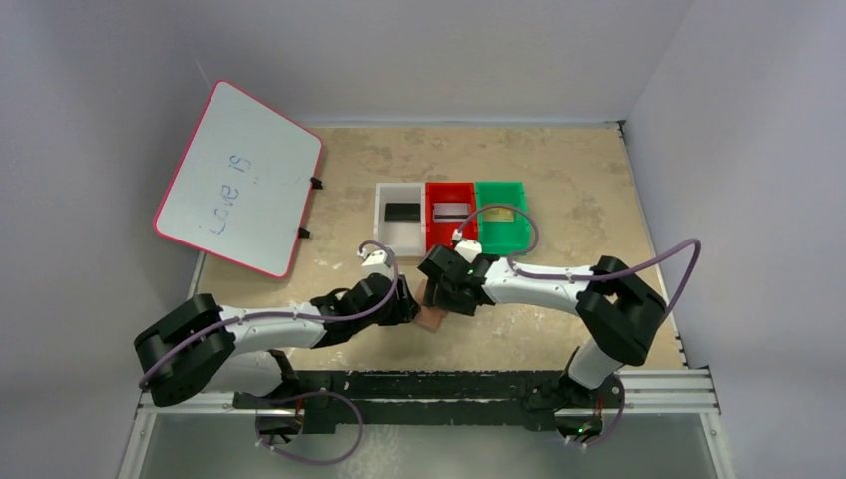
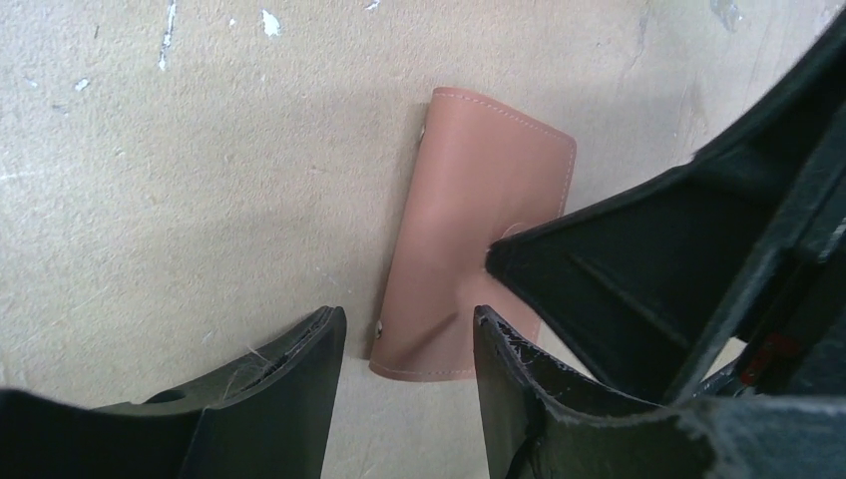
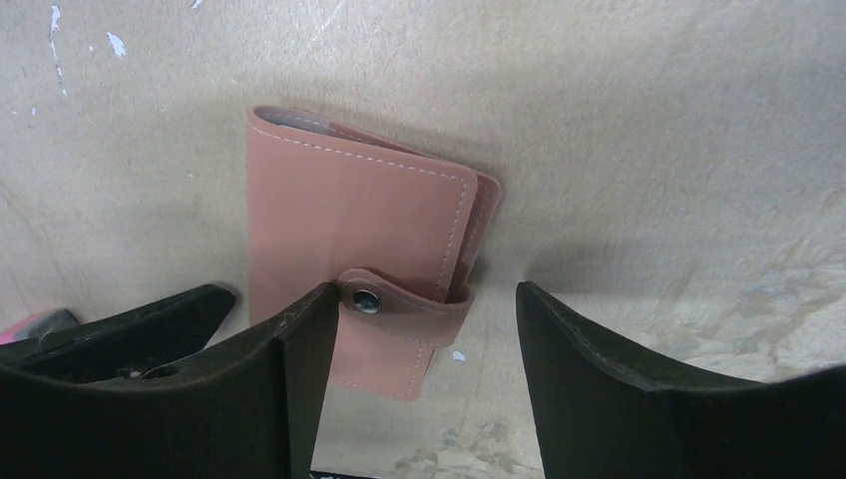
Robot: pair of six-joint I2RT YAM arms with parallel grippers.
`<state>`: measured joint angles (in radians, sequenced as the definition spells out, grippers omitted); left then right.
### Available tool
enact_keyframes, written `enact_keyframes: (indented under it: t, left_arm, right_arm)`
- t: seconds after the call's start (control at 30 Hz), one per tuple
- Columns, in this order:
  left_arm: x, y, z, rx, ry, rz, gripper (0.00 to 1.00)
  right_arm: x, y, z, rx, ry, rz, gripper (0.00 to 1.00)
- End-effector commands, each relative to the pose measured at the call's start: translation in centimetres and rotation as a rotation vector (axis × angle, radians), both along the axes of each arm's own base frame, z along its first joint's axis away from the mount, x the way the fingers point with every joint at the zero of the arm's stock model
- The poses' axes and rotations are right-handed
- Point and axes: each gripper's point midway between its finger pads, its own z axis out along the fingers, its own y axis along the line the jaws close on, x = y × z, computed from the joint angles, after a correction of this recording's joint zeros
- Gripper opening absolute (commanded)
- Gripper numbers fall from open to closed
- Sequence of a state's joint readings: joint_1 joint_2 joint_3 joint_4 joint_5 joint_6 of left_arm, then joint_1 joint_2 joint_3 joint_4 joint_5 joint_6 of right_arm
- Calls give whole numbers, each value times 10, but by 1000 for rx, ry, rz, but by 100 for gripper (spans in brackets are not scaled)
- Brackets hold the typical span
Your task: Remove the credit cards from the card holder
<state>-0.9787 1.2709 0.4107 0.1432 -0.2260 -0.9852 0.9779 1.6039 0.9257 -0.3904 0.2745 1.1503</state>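
The tan card holder (image 1: 431, 318) lies folded on the table between my two grippers. In the right wrist view the card holder (image 3: 349, 210) has its snap tab (image 3: 404, 302) wrapped round its edge. My right gripper (image 3: 424, 299) is open, its left finger touching the holder by the snap and its right finger apart from it. Low over the near end of the card holder (image 2: 479, 220), my left gripper (image 2: 409, 334) is open. A black credit card (image 1: 402, 211), a silver-grey one (image 1: 452, 211) and a gold one (image 1: 499, 214) lie in the bins.
White bin (image 1: 384, 230), red bin (image 1: 437, 238) and green bin (image 1: 519, 235) stand in a row just beyond the grippers. A pink-framed whiteboard (image 1: 239, 180) leans at the back left. The right gripper's black finger (image 2: 638, 279) crowds the left wrist view.
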Motion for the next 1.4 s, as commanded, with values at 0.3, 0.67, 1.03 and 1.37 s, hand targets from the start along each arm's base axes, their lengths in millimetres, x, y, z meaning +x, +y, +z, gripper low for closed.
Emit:
enact_keyframes:
  t: [0.3,0.67,1.03,1.37]
  left_arm:
    - [-5,-1,-30,10,35,22,39]
    - [-7,18,-52,122,53,111,26]
    - [-8,25,-57,183,52,141,22]
    - [-6,19,-35,131,11,134,26]
  right_arm:
    - [6,9,1,4,9,-70,51]
    - [0,7,7,52,1,-53,20]
    - [-19,-18,5,42,16,-30,17]
    - [-42,-52,-4,71,24,-101,31]
